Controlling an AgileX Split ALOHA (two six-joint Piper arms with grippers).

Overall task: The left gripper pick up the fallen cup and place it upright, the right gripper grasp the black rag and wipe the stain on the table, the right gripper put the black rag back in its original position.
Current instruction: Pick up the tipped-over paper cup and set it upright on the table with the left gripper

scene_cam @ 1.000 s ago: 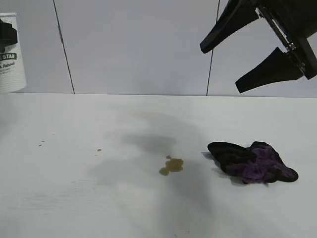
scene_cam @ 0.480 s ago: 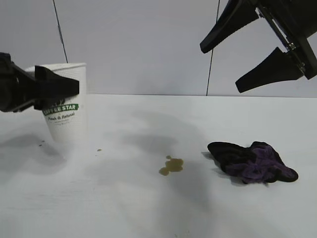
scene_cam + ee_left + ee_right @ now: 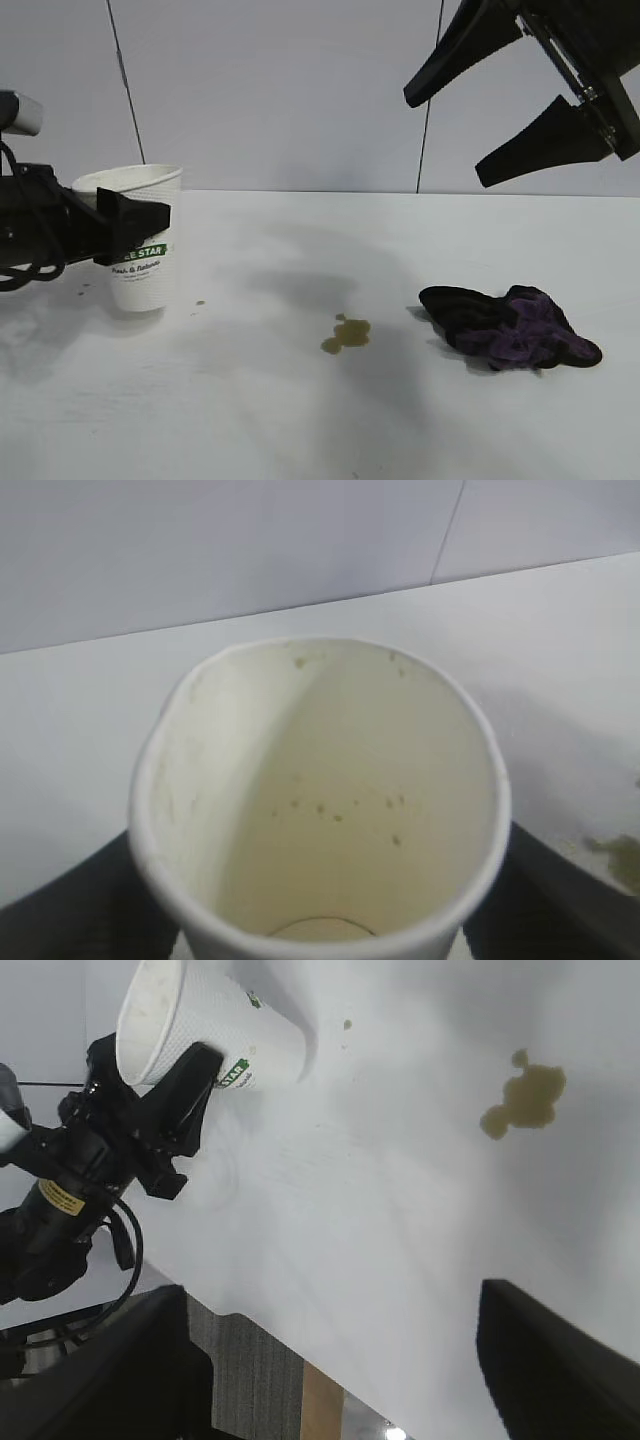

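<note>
**Exterior view: cup nearly set upright**

The left gripper [image 3: 135, 232] is clamped on the cup [image 3: 140, 262], upright and well left of the stain [image 3: 346, 333]. It should release only once the base sits flat. The right gripper [image 3: 455, 132] hangs spread apart above the black rag [image 3: 505, 327].

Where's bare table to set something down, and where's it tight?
Free: the table along the near edge, and the far strip between the cup and the rag. Tight: around the left hand holding the cup, and between the stain and the rag.
</note>
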